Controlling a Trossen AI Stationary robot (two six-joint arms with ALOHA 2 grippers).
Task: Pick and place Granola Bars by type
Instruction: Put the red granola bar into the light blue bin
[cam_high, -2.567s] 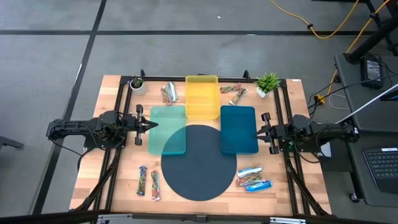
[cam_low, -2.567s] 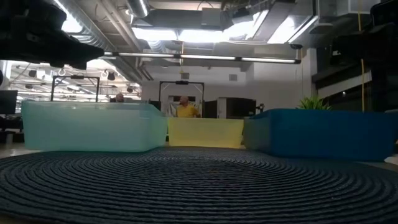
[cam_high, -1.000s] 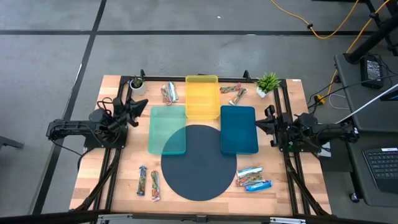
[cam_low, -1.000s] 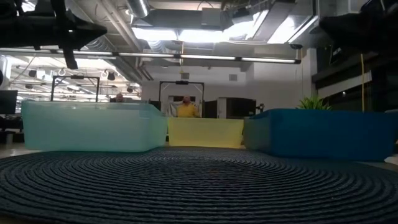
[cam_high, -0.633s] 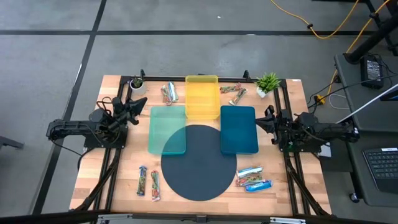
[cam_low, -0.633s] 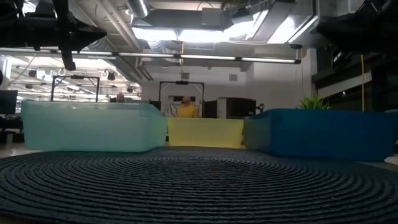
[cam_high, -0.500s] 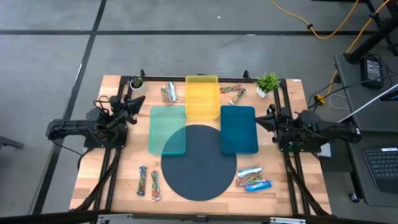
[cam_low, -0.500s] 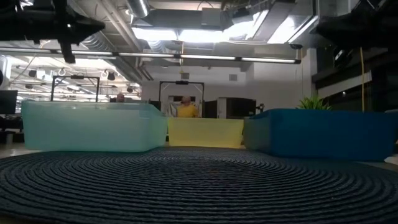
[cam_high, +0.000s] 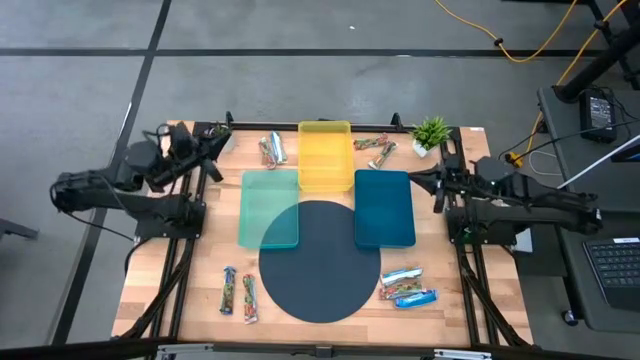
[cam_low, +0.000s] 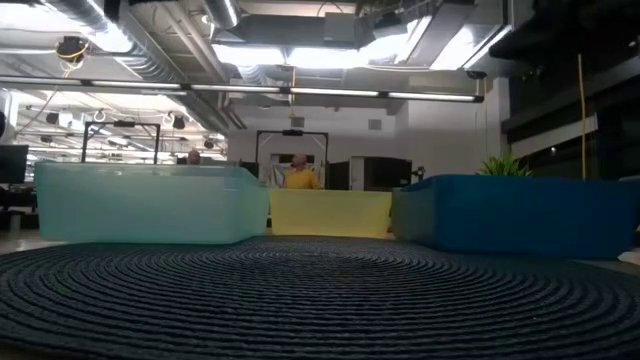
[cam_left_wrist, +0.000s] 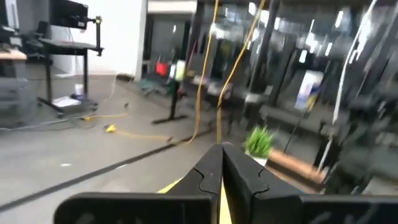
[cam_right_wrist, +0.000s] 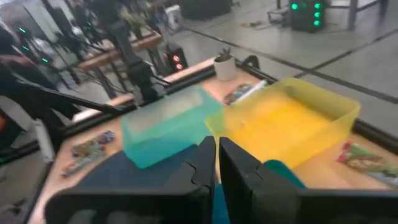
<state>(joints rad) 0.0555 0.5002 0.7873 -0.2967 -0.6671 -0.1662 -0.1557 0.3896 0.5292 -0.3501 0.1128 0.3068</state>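
Granola Bars lie in pairs on the table in the high view: silver ones (cam_high: 273, 149) and brown-green ones (cam_high: 375, 148) at the far edge, red-multicoloured ones (cam_high: 238, 295) and blue-white ones (cam_high: 407, 285) at the near edge. My left gripper (cam_high: 220, 138) is raised over the far left corner, shut and empty, as the left wrist view shows (cam_left_wrist: 222, 163). My right gripper (cam_high: 413, 177) hovers at the blue tray's far right corner, shut and empty (cam_right_wrist: 216, 154). The right wrist view shows silver bars (cam_right_wrist: 239, 93), a brown-green bar (cam_right_wrist: 367, 158) and red-multicoloured bars (cam_right_wrist: 87, 149).
A pale teal tray (cam_high: 270, 207), a yellow tray (cam_high: 325, 155) and a blue tray (cam_high: 384, 207) sit around a dark round mat (cam_high: 320, 265). A small potted plant (cam_high: 432, 132) stands at the far right corner. Black frame rails run along both sides.
My left arm has lifted and swung toward the table's far left corner, leaving the low view upward. My right arm has risen and moved a little toward the far edge, its gripper now at the blue tray's far right corner. Both grippers stayed shut. The bars have not moved.
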